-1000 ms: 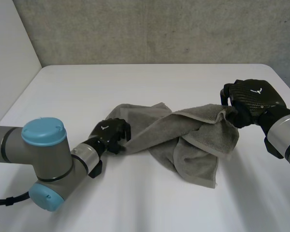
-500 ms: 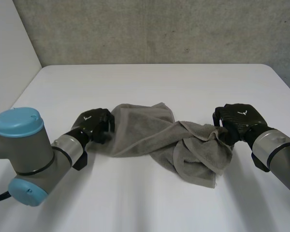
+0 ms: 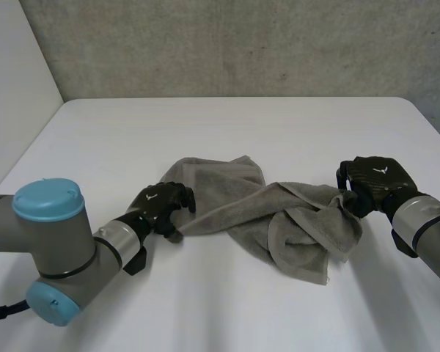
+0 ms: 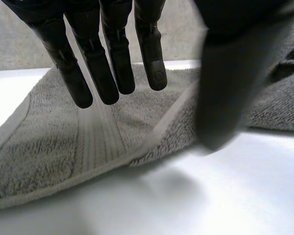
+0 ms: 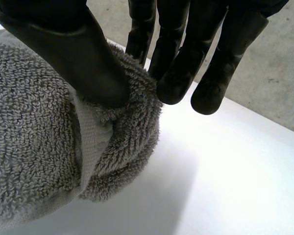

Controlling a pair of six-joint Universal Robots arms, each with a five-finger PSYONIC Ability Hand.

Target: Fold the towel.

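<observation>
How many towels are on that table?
1: a grey towel crumpled on the white table, lying between the left robot hand and the right robot hand, which pinches it.

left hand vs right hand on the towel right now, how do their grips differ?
Left hand has straight fingers over the towel, not closed on it; right hand pinches a bunched fold between thumb and fingers. Left hand is at the towel's left end, which lies flat; right hand is at its crumpled right end. Both sit low over the table.
</observation>
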